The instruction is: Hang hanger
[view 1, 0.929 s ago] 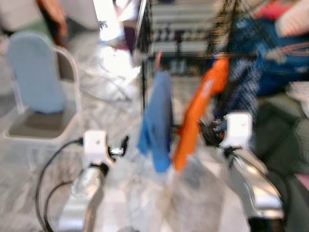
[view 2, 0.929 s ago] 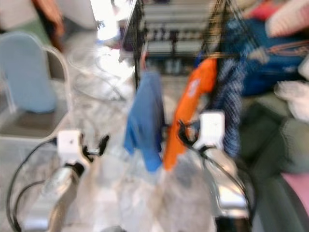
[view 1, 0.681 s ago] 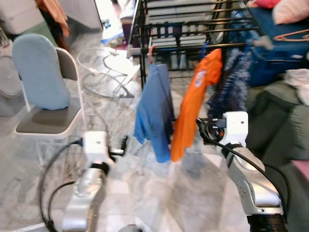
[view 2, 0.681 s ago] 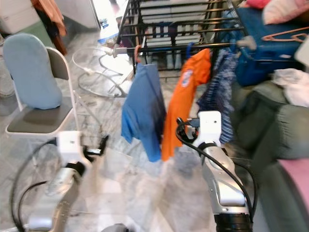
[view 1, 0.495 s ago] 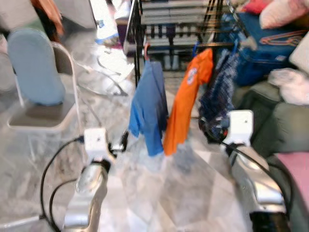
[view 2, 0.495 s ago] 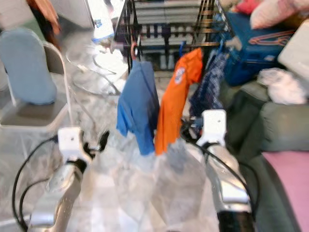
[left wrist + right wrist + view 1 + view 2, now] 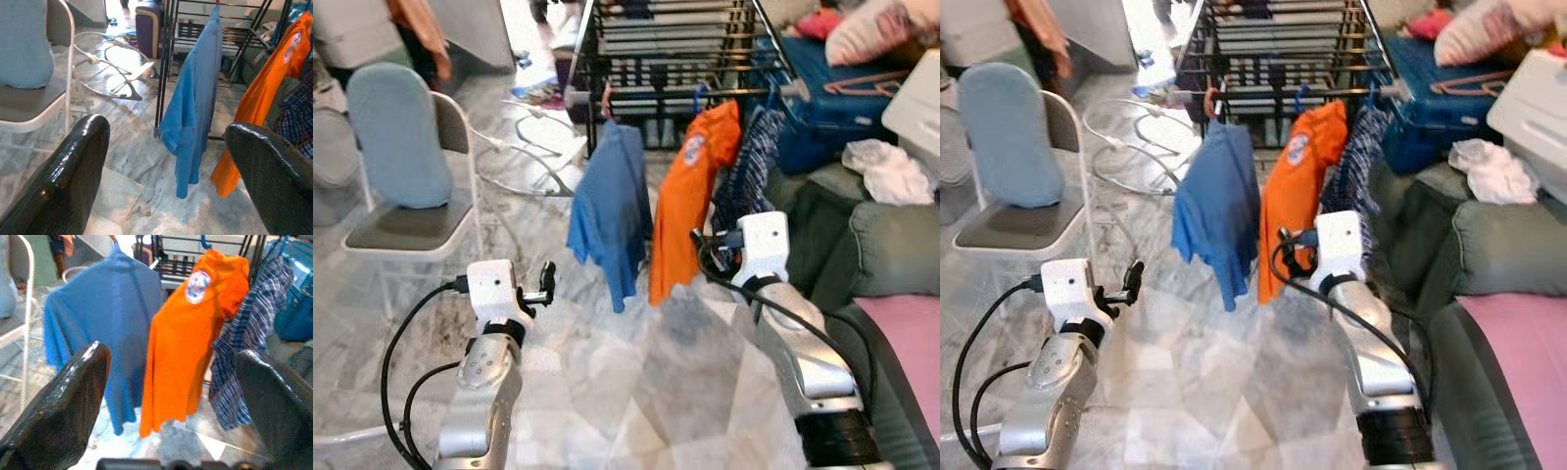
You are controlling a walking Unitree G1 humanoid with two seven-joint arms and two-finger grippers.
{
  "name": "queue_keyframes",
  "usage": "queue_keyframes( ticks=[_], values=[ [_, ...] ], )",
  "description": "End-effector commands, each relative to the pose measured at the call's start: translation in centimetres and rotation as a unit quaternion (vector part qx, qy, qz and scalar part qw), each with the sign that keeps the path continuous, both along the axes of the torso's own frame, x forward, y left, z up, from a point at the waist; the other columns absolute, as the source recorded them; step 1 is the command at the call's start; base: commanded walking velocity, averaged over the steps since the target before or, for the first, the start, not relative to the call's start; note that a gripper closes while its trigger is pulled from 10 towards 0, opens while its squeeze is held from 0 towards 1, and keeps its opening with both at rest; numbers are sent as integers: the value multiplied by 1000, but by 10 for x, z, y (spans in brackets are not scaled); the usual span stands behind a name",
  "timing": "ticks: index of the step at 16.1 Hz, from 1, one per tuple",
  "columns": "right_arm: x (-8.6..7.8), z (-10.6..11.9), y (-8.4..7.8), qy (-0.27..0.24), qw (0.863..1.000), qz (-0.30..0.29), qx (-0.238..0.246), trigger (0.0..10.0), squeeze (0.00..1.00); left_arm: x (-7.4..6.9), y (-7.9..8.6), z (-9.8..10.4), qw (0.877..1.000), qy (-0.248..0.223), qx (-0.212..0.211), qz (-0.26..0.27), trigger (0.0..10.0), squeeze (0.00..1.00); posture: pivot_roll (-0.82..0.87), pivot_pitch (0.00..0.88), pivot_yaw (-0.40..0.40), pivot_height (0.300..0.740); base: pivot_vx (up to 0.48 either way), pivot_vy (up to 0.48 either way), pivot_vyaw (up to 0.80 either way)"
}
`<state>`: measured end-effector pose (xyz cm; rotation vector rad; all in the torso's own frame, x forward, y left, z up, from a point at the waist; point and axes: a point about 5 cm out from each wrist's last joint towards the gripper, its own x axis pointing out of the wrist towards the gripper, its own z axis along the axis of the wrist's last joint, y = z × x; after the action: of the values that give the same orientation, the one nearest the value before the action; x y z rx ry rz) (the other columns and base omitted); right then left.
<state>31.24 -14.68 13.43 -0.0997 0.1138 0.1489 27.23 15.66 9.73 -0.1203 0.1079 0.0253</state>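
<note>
While three garments hang from hangers on the black metal drying rack (image 7: 675, 49) — a blue shirt (image 7: 612, 211), an orange shirt (image 7: 690, 191) and a dark plaid shirt (image 7: 744, 166) — both grippers stand apart from them; the right gripper (image 7: 171, 396), fingers wide apart and empty, faces the orange shirt; the left gripper (image 7: 164, 161), likewise spread and empty, faces the blue one; a grey folding chair with a pale blue back (image 7: 396, 147) stands at the robot's left.

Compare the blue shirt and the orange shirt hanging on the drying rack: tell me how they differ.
The blue shirt is plain; the orange shirt carries a round badge on its chest. The blue shirt hangs nearer the chair, the orange shirt next to the checked shirt. The blue shirt's hanger hook looks reddish, the orange shirt's blue. Both hang from the rack rail, above the floor.
</note>
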Motion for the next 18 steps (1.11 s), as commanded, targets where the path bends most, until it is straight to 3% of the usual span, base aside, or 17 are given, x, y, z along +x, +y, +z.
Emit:
queue_keyframes(
  ticks=[1, 5, 7, 12, 18],
  values=[
    [-3, 1, -3, -1, 1000, -6, -5, 10000, 0, 1, 4, -1, 1000, -1, 8, 11, 10000, 0, -128, 0, 74, 740, 0, 0, 0],
    [-6, 0, -8, -10, 1000, -17, -3, 10000, 0, 1, 0, 0, 1000, -9, -9, -5, 10000, 0, -133, 0, 83, 740, 0, 0, 0],
    [-7, 0, -10, -4, 1000, -21, 1, 10000, 0, 0, 0, -2, 1000, -4, 5, -11, 10000, 0, -134, 0, 89, 740, 0, 0, 0],
    [-7, 0, -13, -4, 1000, -29, 5, 10000, 0, -1, -5, 2, 998, -19, -16, -53, 10000, 0, -136, 0, 97, 740, 0, 0, -771],
    [-12, -3, -18, 4, 999, -39, 4, 10000, 0, -9, -7, -1, 997, -11, -21, -72, 10000, 0, -136, 0, 103, 740, 358, 0, -202]
  ],
)
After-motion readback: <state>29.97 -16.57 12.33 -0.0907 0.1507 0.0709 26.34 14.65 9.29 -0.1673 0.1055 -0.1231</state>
